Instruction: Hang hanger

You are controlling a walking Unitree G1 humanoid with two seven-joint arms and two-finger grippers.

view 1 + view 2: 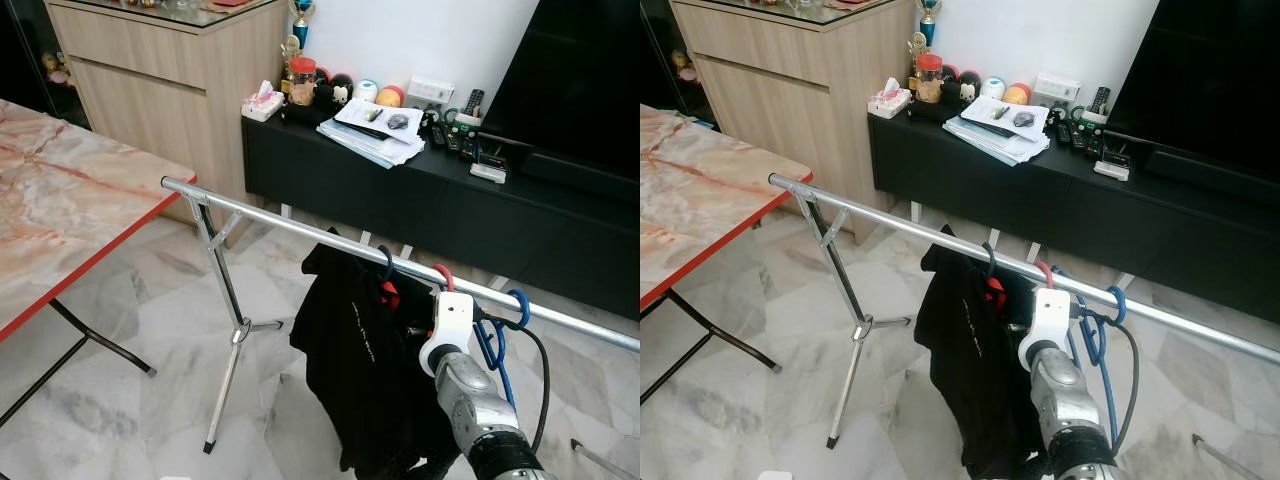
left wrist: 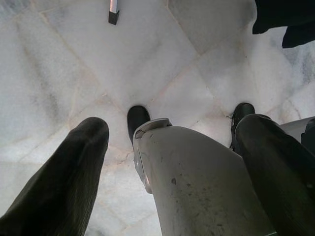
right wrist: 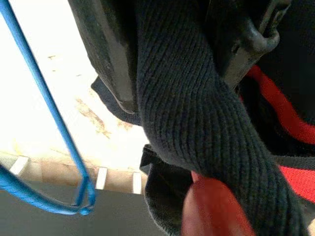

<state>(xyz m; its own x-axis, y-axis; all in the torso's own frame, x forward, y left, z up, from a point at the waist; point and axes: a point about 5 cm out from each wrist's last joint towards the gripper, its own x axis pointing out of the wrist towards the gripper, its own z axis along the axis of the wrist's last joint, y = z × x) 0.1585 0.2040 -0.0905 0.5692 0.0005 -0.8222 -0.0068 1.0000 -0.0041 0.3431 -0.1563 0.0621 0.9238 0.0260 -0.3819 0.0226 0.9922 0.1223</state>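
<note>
A silver clothes rail (image 1: 280, 215) runs across the room on a folding stand. On it hang a black garment (image 1: 350, 340) by a black hook (image 1: 385, 262), a red hanger hook (image 1: 443, 273) and a bare blue hanger (image 1: 495, 340). My right arm (image 1: 470, 400) is raised just under the rail between the red and blue hooks. In the right wrist view my right gripper (image 3: 182, 83) is shut on dark knitted cloth draped over the red hanger (image 3: 211, 206), with the blue hanger (image 3: 44, 98) beside it. My left gripper (image 2: 172, 125) hangs open above the floor.
A marble-top table (image 1: 60, 200) with a red edge stands at the left. Behind the rack are a black TV console (image 1: 400, 190) full of small items and a wooden cabinet (image 1: 170, 100). The rack's leg (image 1: 225, 300) stands on the marble floor (image 1: 140, 400).
</note>
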